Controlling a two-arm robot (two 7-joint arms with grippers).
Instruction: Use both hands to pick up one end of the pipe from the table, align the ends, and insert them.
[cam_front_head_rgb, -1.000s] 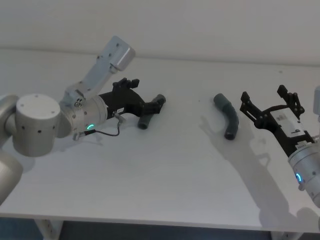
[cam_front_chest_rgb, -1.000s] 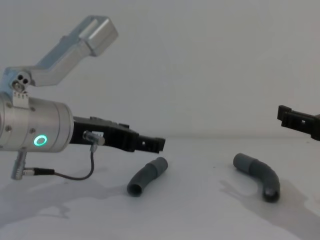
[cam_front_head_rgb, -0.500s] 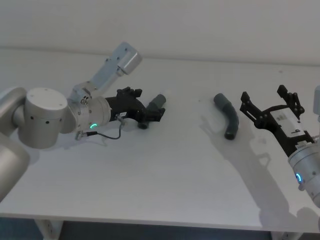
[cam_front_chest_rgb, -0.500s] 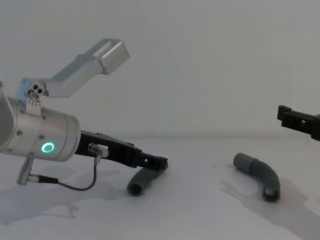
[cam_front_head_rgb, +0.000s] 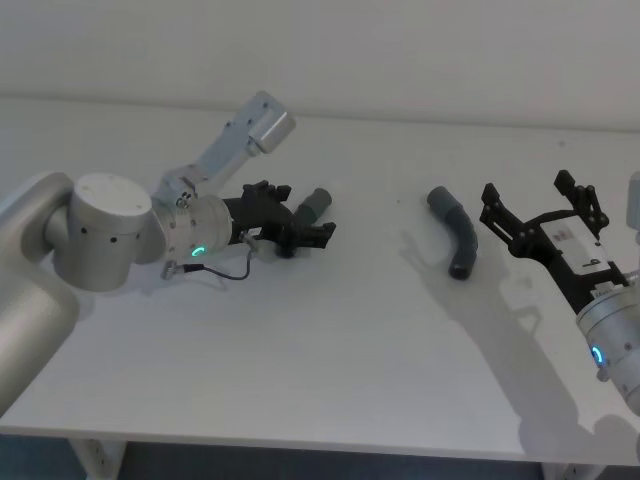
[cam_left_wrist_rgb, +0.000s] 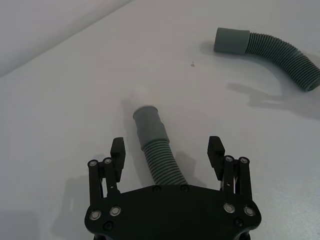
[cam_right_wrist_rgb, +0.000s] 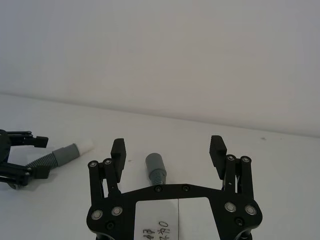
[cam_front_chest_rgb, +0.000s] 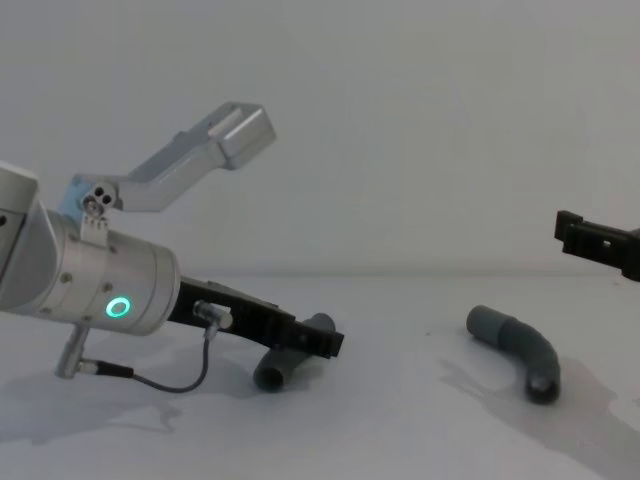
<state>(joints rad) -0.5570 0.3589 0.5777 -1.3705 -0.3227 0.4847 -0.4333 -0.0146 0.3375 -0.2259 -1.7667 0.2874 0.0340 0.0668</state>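
Note:
The pipe lies as two dark grey ribbed pieces on the white table (cam_front_head_rgb: 330, 340). My left gripper (cam_front_head_rgb: 308, 228) is low over the left piece (cam_front_head_rgb: 314, 204) and open. In the left wrist view its gripper (cam_left_wrist_rgb: 167, 147) straddles that piece (cam_left_wrist_rgb: 156, 150), one finger on each side and neither touching. From the chest, the left gripper (cam_front_chest_rgb: 322, 340) crosses in front of this piece (cam_front_chest_rgb: 274, 373). The right piece (cam_front_head_rgb: 459, 236) lies just left of my open right gripper (cam_front_head_rgb: 535, 198), which hovers apart from it. In the right wrist view the piece (cam_right_wrist_rgb: 156, 168) shows end-on beyond the gripper (cam_right_wrist_rgb: 167, 146).
The table's far edge meets a plain white wall. Bare table surface lies between the two pieces and toward the near edge. The left wrist's silver camera mount (cam_front_head_rgb: 245, 135) rises above the left gripper.
My left gripper has dropped and pushed forward, so its open fingers now sit on either side of the left piece. The right arm and both pieces have stayed put.

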